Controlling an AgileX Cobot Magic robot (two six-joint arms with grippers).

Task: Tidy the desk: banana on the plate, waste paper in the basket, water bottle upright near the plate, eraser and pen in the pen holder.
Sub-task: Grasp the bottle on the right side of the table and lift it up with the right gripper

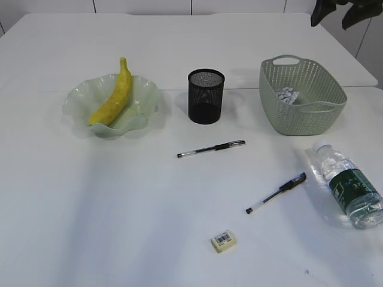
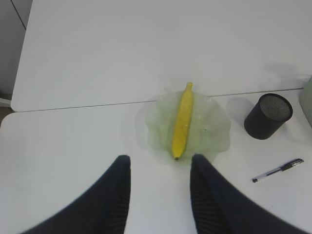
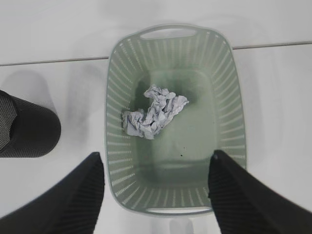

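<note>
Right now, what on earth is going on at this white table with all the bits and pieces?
A two-armed robot is tidying. The yellow banana already lies on the pale-green ruffled plate, and the crumpled white paper sits in the sage-green basket. The right gripper hangs open above it; the left gripper hovers empty high above the table. Two pens, the pale-yellow eraser and the lying clear bottle remain.

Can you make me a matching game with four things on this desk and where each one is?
Things:
1. banana
2. waste paper
3. water bottle
4. eraser

Places:
A. lying on its side on the desk
B. inside the basket
C. on the plate
D. flat on the desk, nearest the front edge

Pairs: 1-C, 2-B, 3-A, 4-D
</note>
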